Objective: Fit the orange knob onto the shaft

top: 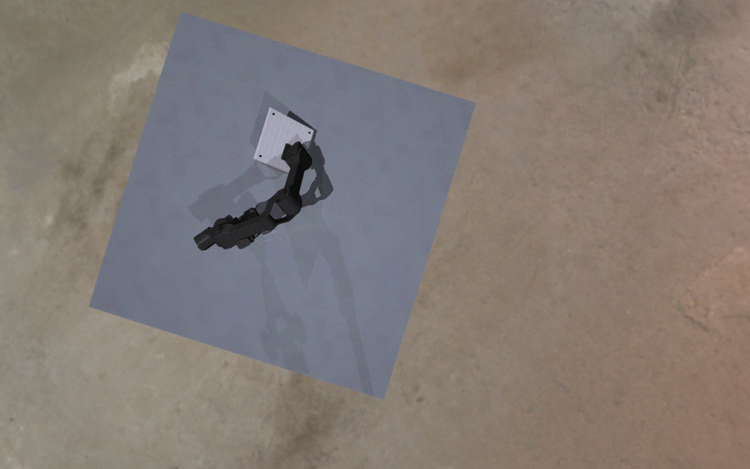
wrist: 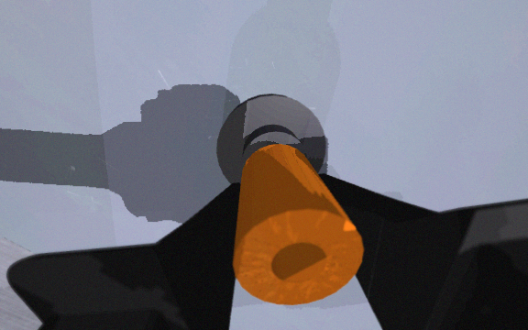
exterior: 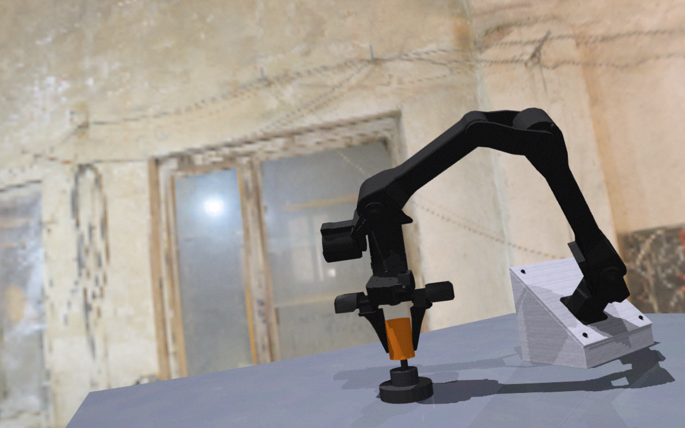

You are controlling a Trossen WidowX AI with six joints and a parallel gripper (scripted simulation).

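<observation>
The hand (exterior: 400,348) (wrist: 279,186) points down, its fingers parted and gripping.

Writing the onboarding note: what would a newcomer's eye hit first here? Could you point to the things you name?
The orange knob (exterior: 400,339) (wrist: 291,220), the one bright thing, upright in the gripper (exterior: 401,348) (wrist: 279,186) above the round pedestal (exterior: 406,391) (wrist: 287,110), a bit of dark shaft (exterior: 404,364) showing between. Then the black arm (top: 243,228) (exterior: 512,130), arching over from the pale wedge-shaped block (top: 275,135) (exterior: 541,330) at right in the exterior view.
</observation>
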